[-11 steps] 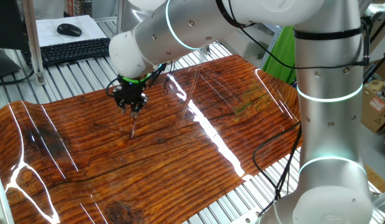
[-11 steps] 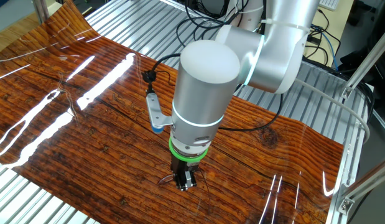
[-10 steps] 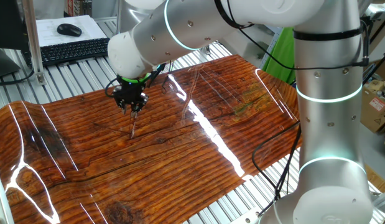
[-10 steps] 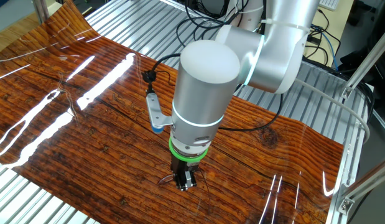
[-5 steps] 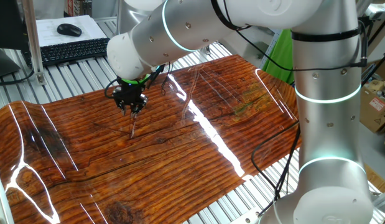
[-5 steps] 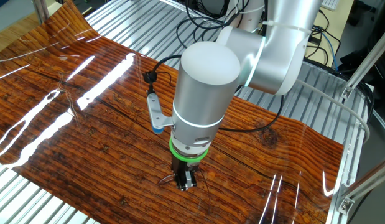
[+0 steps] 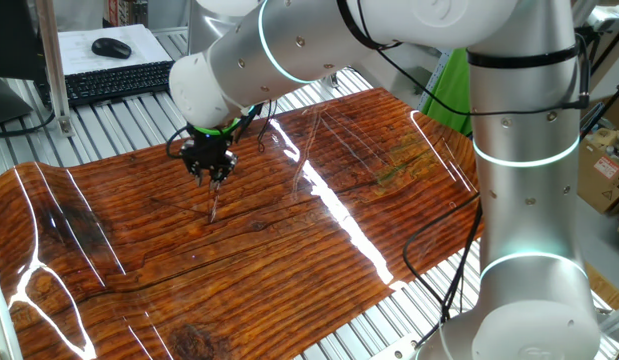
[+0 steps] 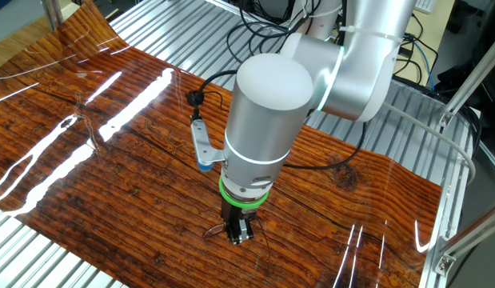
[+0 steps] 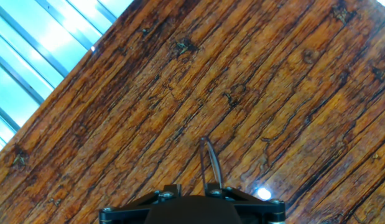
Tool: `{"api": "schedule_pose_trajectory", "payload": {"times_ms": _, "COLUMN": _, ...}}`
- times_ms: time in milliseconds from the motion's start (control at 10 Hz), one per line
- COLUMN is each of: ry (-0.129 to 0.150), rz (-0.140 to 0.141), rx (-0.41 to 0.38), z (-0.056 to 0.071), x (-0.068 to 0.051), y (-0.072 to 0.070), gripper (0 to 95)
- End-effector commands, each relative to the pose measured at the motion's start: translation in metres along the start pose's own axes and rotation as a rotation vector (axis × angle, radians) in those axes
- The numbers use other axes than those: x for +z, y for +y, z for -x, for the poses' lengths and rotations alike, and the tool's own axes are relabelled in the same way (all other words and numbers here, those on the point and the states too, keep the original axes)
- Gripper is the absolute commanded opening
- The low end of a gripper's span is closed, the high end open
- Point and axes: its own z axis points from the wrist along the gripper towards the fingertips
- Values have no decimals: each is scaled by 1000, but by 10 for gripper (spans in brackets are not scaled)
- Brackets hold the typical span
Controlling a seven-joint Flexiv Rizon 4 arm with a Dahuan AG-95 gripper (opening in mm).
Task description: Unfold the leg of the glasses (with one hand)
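Wood-grain mat (image 7: 289,250): gripper (image 7: 211,178) pinches the leg (image 7: 213,203), which hangs nearly vertical, tip down.

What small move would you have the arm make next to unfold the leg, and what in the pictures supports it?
Probably keep swinging the leg gently outward. The end effector appears shut on its upper end, the thin wire hanging down toward the wood-grain mat. The glasses are barely visible beneath the hand, so go slowly.
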Motion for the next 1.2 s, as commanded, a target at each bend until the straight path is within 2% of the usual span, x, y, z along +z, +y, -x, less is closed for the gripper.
{"api": "schedule_pose_trajectory", "payload": {"times_ms": 100, "ry": -5, "rz": -1, "rx": 0, "z": -1, "x": 1, "y": -1, "gripper": 190}}
{"api": "schedule_pose_trajectory", "payload": {"times_ms": 400, "ry": -23, "rz": -26, "rx": -23, "z": -2, "x": 2, "y": -2, "gripper": 190}}
{"api": "schedule_pose_trajectory", "payload": {"times_ms": 1100, "ry": -27, "rz": -19, "rx": -17, "z": -5, "x": 6, "y": -3, "gripper": 190}}
{"api": "schedule_pose_trajectory", "payload": {"times_ms": 1200, "ry": -30, "rz": -17, "rx": -17, "z": -5, "x": 7, "y": -3, "gripper": 0}}
